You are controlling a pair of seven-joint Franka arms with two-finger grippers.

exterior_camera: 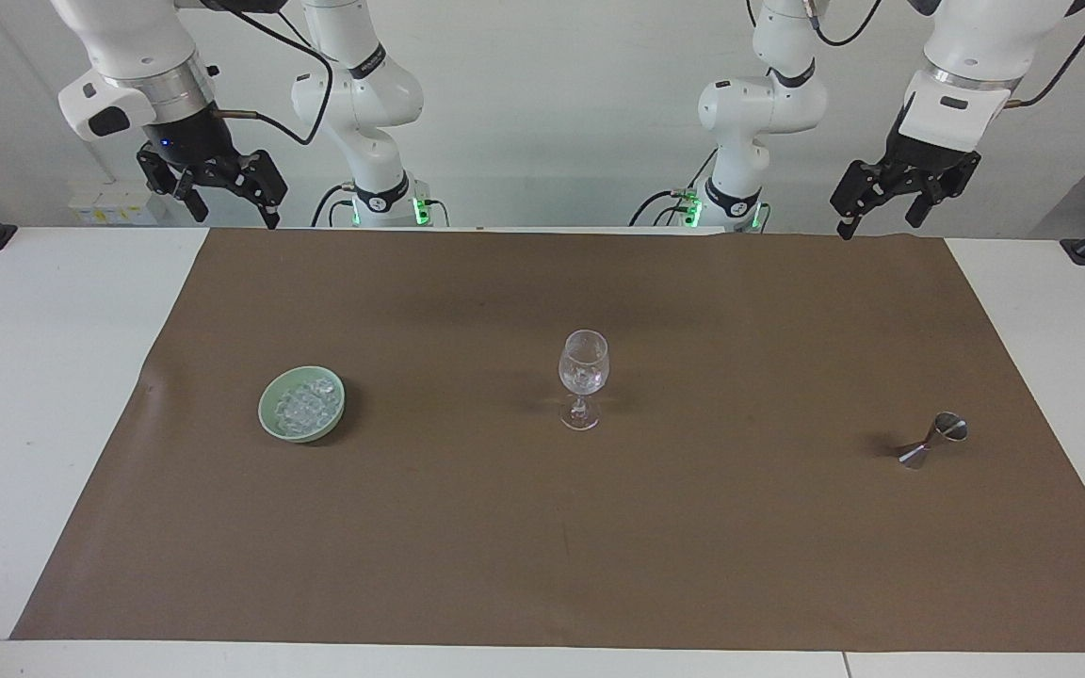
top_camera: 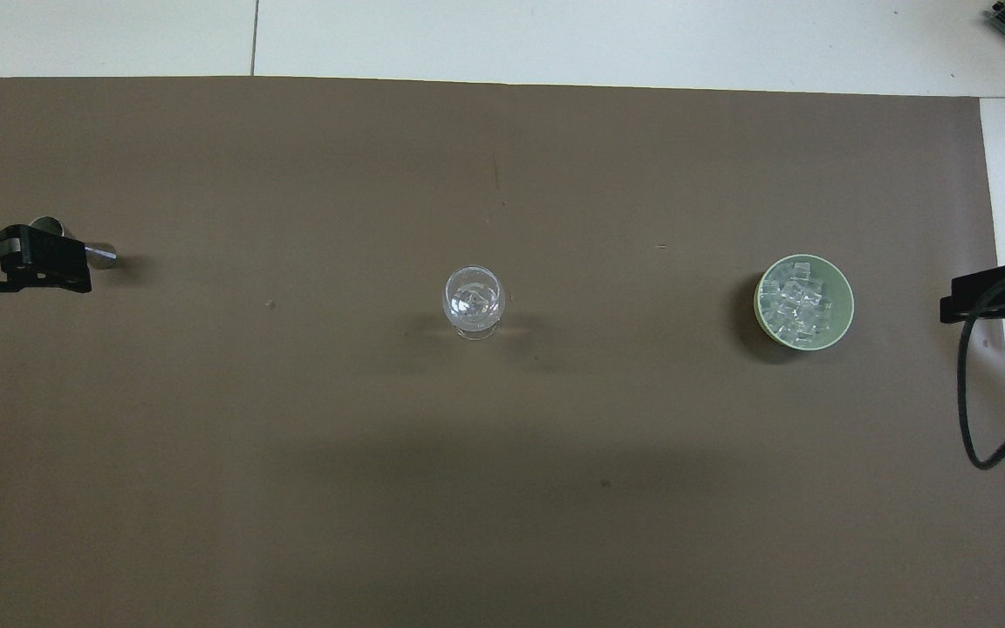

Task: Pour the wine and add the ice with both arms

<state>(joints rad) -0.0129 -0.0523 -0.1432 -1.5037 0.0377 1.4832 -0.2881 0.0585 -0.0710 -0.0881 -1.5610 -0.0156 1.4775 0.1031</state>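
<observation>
The left gripper (exterior_camera: 877, 201) and right gripper (exterior_camera: 222, 196) both hang high with fingers spread and holding nothing — below the right one sits the green bowl (exterior_camera: 267, 414) of ice (exterior_camera: 305, 405), below the left the tipped metal jigger (exterior_camera: 933, 441), and the stemmed glass (exterior_camera: 583, 377) stands between the 2.

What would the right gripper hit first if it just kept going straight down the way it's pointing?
Probably the green bowl of ice. The open right gripper hangs high near the right arm's end, with the green bowl of ice about under it; depth is uncertain.
</observation>
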